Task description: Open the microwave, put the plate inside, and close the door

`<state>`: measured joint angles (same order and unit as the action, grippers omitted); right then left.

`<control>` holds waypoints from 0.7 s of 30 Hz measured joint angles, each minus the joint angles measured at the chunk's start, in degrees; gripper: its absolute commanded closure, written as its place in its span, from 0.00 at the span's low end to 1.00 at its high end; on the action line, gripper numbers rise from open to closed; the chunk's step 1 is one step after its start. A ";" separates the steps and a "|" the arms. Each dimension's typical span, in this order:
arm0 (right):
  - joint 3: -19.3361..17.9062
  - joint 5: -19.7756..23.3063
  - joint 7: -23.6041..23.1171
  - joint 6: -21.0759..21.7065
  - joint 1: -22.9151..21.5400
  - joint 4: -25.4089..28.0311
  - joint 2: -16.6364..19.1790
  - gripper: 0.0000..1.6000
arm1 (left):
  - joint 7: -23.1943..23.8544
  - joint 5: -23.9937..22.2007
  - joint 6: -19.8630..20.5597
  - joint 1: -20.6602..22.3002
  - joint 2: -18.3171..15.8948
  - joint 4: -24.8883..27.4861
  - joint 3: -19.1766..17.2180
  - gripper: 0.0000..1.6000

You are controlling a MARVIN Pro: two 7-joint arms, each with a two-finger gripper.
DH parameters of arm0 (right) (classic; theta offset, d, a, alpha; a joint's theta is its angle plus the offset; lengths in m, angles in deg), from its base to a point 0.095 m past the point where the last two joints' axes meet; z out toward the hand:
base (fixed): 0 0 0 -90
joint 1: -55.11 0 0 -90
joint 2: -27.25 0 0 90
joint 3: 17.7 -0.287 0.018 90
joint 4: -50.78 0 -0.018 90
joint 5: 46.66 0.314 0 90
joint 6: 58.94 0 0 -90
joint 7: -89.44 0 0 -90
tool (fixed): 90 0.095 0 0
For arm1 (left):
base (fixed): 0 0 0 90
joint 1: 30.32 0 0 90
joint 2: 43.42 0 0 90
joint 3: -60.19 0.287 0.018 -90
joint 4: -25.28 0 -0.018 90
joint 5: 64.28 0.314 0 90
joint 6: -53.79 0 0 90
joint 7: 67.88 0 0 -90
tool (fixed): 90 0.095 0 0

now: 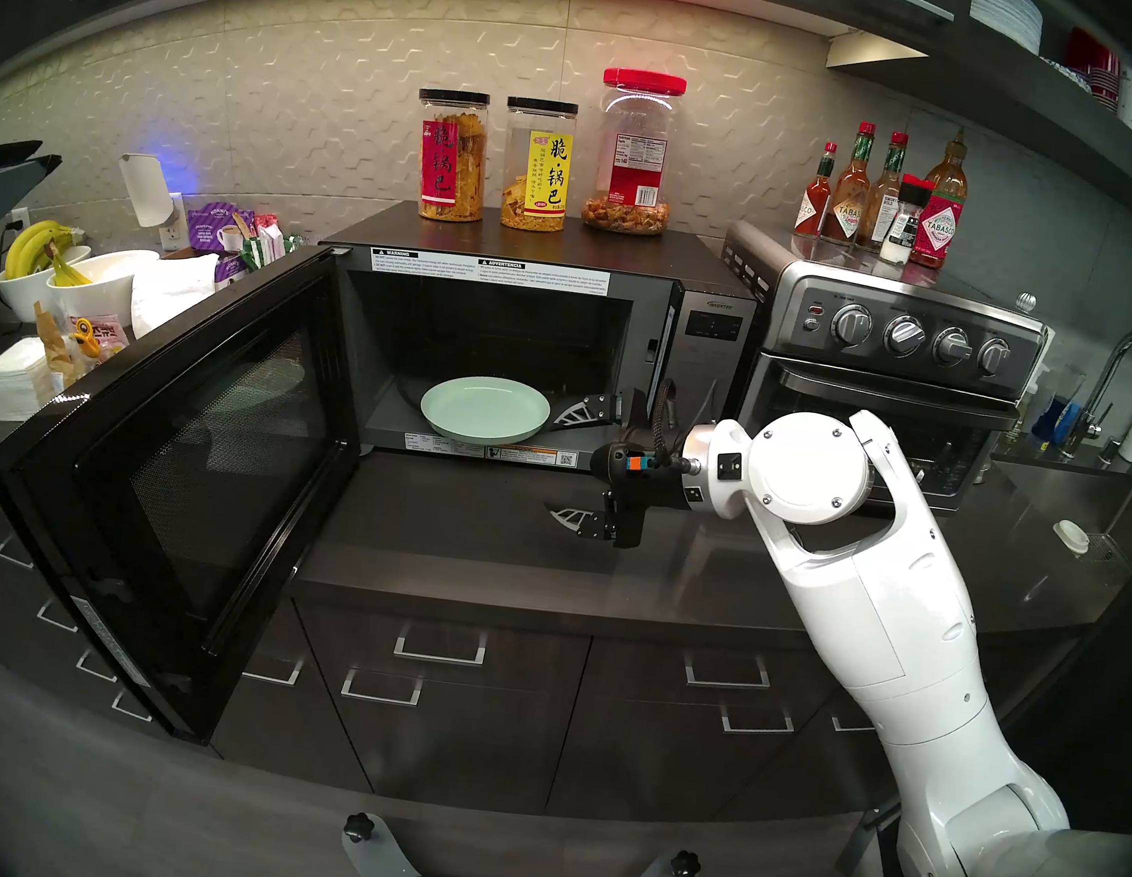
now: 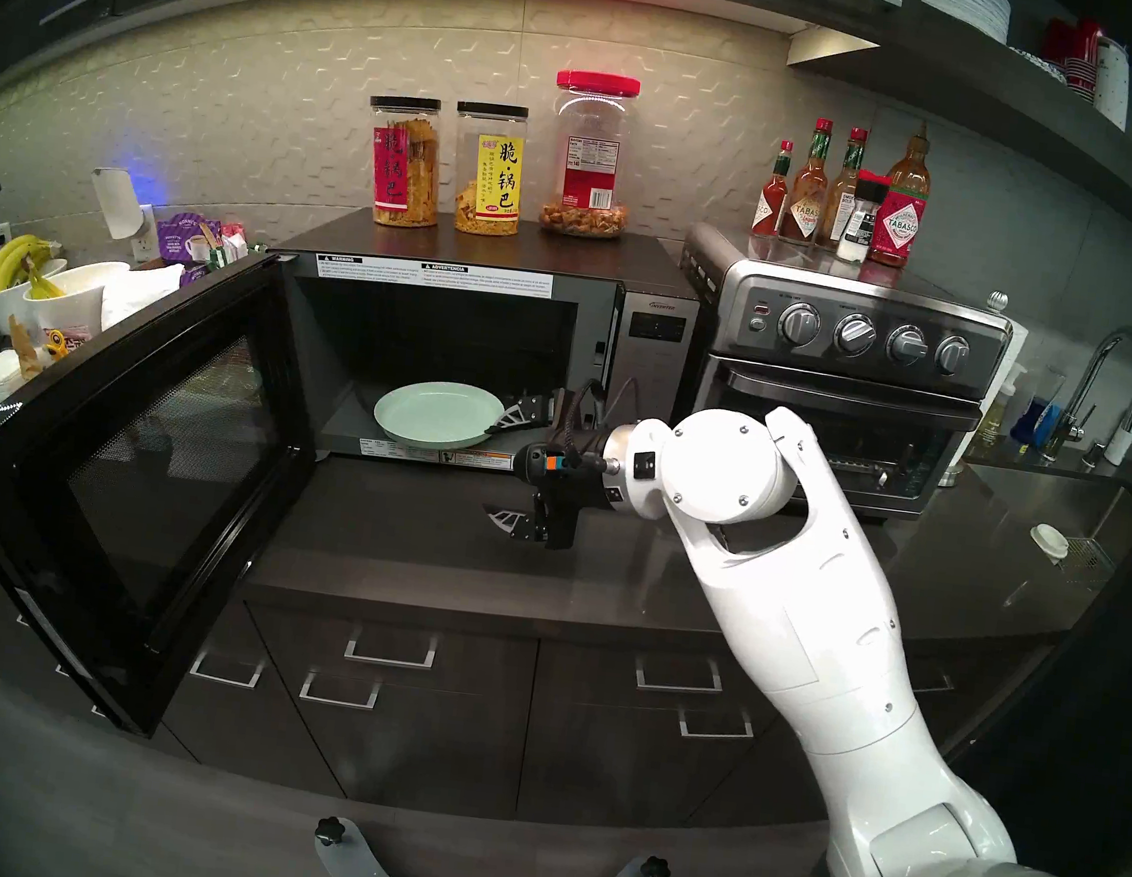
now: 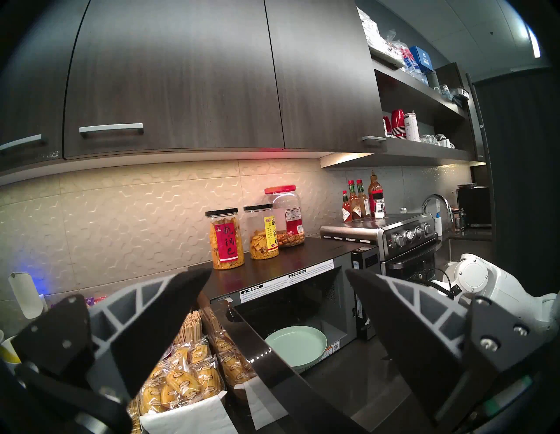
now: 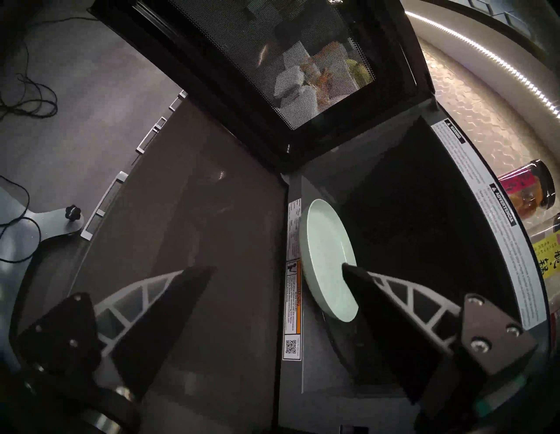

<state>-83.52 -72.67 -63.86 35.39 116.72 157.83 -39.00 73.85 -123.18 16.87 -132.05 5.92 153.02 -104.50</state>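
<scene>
Mint-green plate (image 1: 485, 408), probably light, rigid and slick, lies at the microwave (image 1: 533, 326) cavity's front edge. Right end effector (image 1: 571, 463) gapes wide, empty; left end effector (image 3: 272, 306) likewise. The door (image 1: 186, 450), stiff and hinged, likely closes with a push on its free edge.

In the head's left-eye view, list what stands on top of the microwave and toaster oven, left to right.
Red-labelled jar → yellow-labelled jar → red-lidded jar → cluster of sauce bottles on the toaster oven; the jars stand on the microwave.

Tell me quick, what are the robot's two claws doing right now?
Left gripper: jaws open, holding nothing.
Right gripper: jaws open wide, holding nothing; the plate sits in the microwave.
</scene>
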 measured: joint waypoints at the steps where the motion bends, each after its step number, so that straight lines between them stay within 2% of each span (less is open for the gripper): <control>1: 0.38 -0.06 -0.41 0.35 -0.16 0.00 -0.11 0.51 | 0.00 -0.01 0.00 0.00 0.00 0.00 0.00 0.00; 5: 1.39 -0.42 -1.19 1.35 -0.67 -0.21 -0.55 0.60 | 0.00 -0.03 0.00 0.00 0.00 0.00 0.00 0.00; 11: 2.78 -1.94 -1.85 2.81 -1.84 -1.54 -1.56 0.63 | 0.00 -0.04 0.00 0.00 0.00 0.00 0.00 0.00; 15: 3.78 -2.87 -2.24 3.63 -2.73 -2.66 -2.29 0.75 | 0.00 -0.02 0.00 0.00 0.00 0.00 0.00 0.00; 16: 4.33 -3.40 -2.30 3.93 -3.13 -3.10 -2.62 0.82 | 0.00 0.01 0.00 0.00 0.00 0.00 0.00 0.00; 18: 4.70 -3.74 -2.30 4.13 -3.38 -3.37 -2.85 0.85 | 0.00 0.01 0.00 0.00 0.00 0.00 0.00 0.00; 20: 5.72 -4.68 -2.28 4.72 -4.07 -4.10 -3.55 1.00 | 0.00 0.02 0.00 0.00 0.00 0.00 0.00 0.00; 21: 6.21 -5.12 -2.25 5.03 -4.42 -4.43 -3.92 1.00 | 0.00 0.02 0.00 0.00 0.00 0.00 0.00 0.00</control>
<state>-77.31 -77.79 -66.10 40.42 112.30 153.41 -42.92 73.85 -123.16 16.87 -132.05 5.92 153.02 -104.50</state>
